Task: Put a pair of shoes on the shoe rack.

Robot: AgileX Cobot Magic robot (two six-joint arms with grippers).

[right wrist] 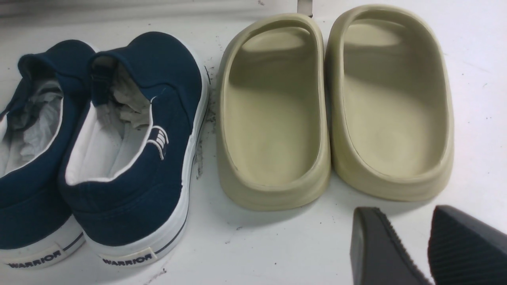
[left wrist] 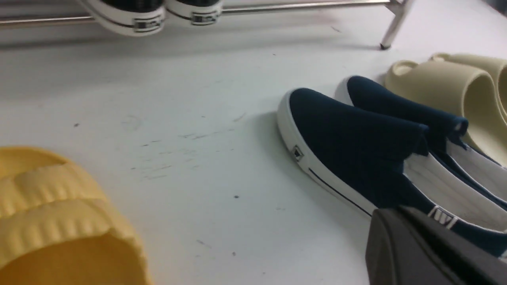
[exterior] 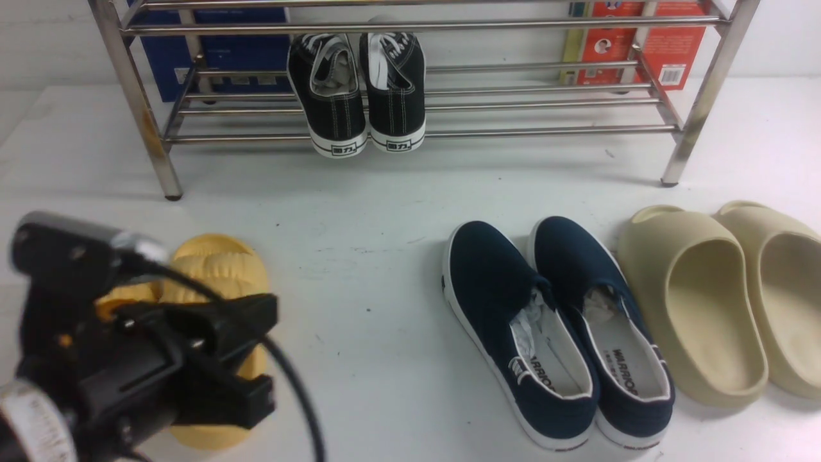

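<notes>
Nearest the front camera: the left arm's black wrist housing and cable, low in the left foreground, partly covering a yellow slide (exterior: 215, 269) that lies on the white table (exterior: 359, 256). Left gripper (left wrist: 427, 253) shows in its wrist view only as a dark finger mass at the frame corner; fingers pressed together, nothing between them, hovering above the table near the heel end of the navy slip-ons (exterior: 551, 333).

Right gripper (right wrist: 425, 245): two black ribbed pads (right wrist: 376, 249) seen in its wrist view, a narrow gap between them, nothing held. Loosely parted, empty. It hangs just above the table by the heels of the beige slides (exterior: 725, 295).

Pair of black sneakers (exterior: 359, 90): both sit side by side on the lower tier of the shoe rack (exterior: 410, 25), near the rack's middle, slightly left of centre. Toes point away from the robot; white heel tabs hang over the front rail. The two shoes touch or nearly touch along their inner sides.

Navy slip-ons sit on the table right of centre, toes toward the rack, crumpled paper stuffed inside. Beige slides just beside them on the right, the nearer one almost touching the navy pair.

Behind the rack: a blue box (exterior: 218, 51) on the left, a red box (exterior: 641, 45) on the right.
</notes>
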